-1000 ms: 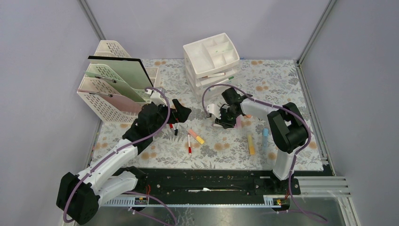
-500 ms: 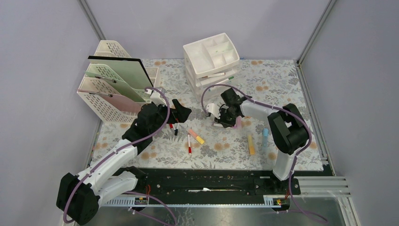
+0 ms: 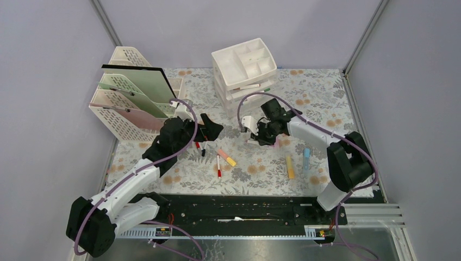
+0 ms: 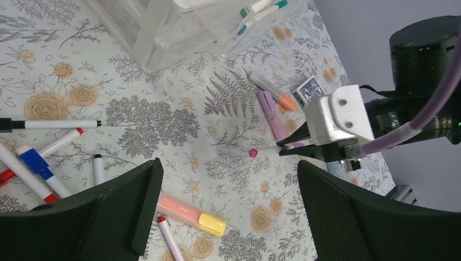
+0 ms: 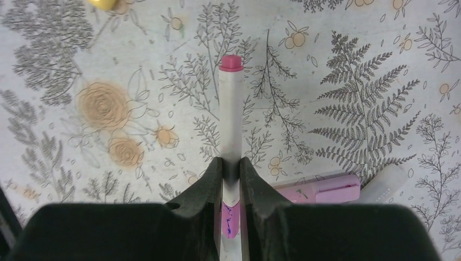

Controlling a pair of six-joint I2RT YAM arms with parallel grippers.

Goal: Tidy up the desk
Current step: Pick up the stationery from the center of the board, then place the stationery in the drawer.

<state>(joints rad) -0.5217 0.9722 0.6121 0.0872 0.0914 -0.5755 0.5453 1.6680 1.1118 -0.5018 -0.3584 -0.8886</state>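
Right gripper (image 5: 231, 163): narrowed onto a white marker with a pink cap (image 5: 230, 119), gripped near its tail so that most of the barrel sticks out ahead of the fingers. From the left wrist view it appears to hang just off the cloth, though I cannot be certain.

Left gripper (image 3: 211, 128): wide apart and holding nothing, poised over a scatter of red and blue markers (image 4: 32, 163) in front of the cream file rack (image 3: 130, 103).

The tabletop (image 3: 326, 92), fern-and-flower cloth, fills the enclosure ahead of both arms. A pink highlighter (image 5: 321, 190) and an orange-and-yellow highlighter (image 4: 190, 215) lie loose on it.

Judgement: the step is carrying the marker to the white drawer unit (image 3: 244, 68), whose open drawer already holds green-capped pens (image 4: 261, 8). With such an overhang the pen could pivot in the grip, so travel slowly, keep it level, clear the drawer lip, and release low.

Writing: a blue scrawl on the marker's pink label and print on a small blue card (image 4: 308, 89) — neither legible.
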